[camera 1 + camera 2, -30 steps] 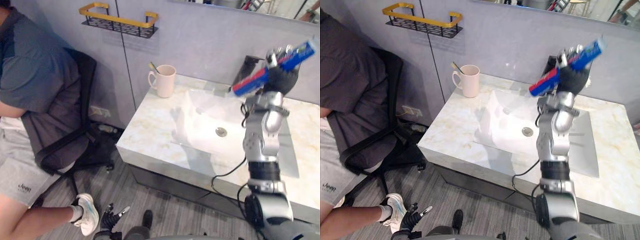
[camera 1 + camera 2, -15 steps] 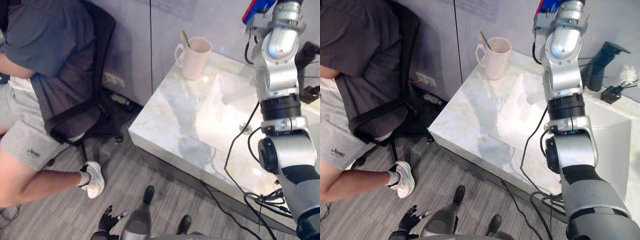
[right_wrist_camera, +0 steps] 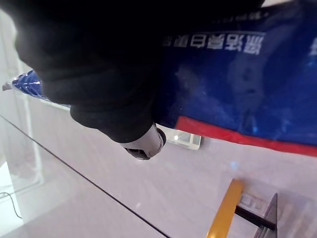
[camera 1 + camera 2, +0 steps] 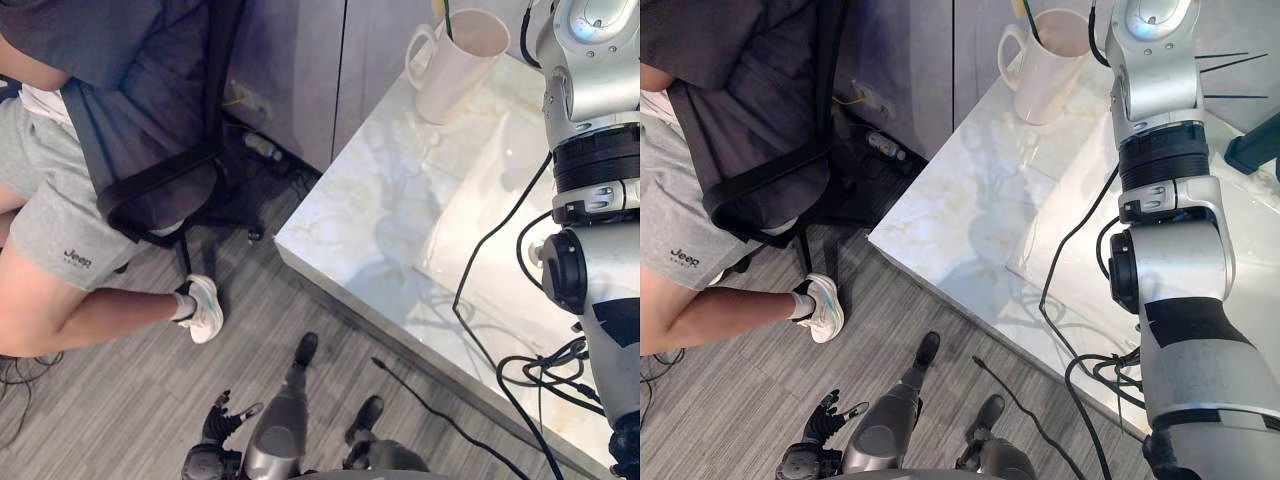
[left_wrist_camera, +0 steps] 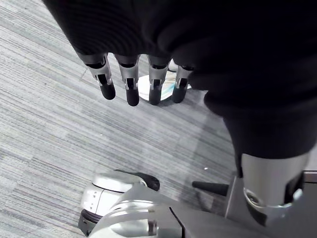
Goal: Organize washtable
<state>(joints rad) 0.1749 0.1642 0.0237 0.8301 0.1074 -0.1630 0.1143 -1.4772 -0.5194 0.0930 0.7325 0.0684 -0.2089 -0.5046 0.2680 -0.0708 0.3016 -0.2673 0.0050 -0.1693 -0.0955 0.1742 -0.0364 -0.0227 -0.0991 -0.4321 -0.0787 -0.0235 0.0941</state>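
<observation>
eyes overlook washtable [image 4: 370,220]; wrist views close-up

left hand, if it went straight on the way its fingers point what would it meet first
Most likely the grey floor. The left hand hangs with fingers pointing down at it; a person's white shoe shows just past the fingertips, though depth is unclear.
</observation>
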